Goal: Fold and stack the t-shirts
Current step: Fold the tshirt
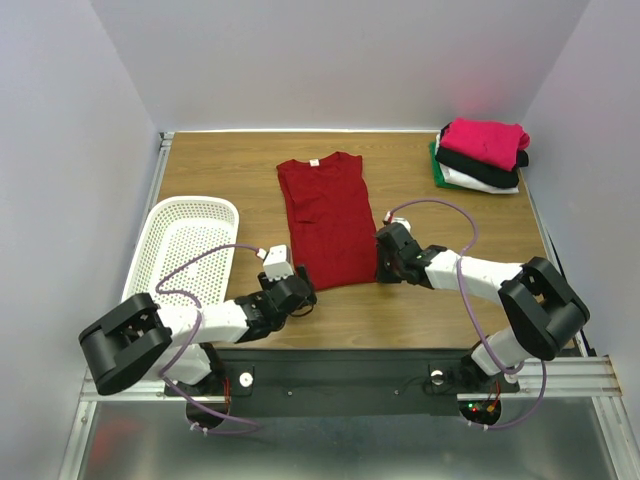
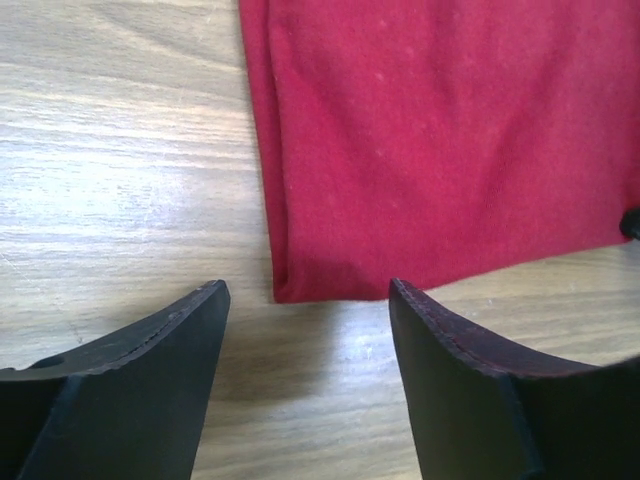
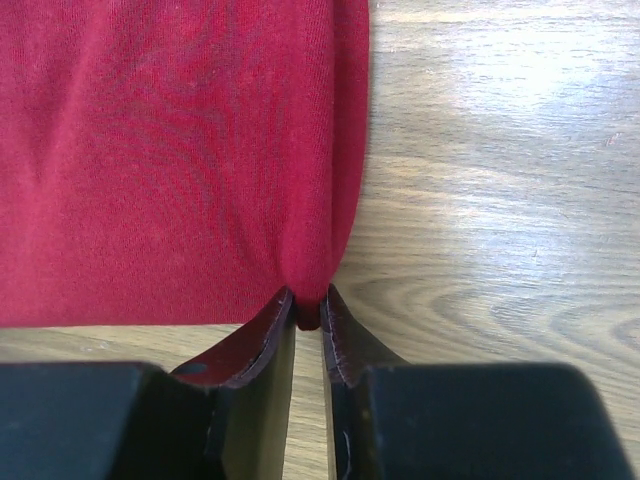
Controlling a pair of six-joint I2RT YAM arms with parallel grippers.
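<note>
A dark red t-shirt [image 1: 328,215] lies on the table folded lengthwise into a long strip, collar at the far end. My right gripper [image 1: 384,268] is shut on its near right corner; the right wrist view shows the red cloth [image 3: 180,150] pinched between the two pads [image 3: 308,305]. My left gripper [image 1: 303,291] stands open just short of the shirt's near left corner [image 2: 290,285], with bare table between its fingers [image 2: 310,300]. A stack of folded t-shirts [image 1: 482,153], pink on top, then black, white and green, sits at the far right corner.
A white perforated basket [image 1: 185,245] stands at the left edge of the wooden table [image 1: 230,170]. Grey walls close in the back and both sides. A purple cable loops above each arm.
</note>
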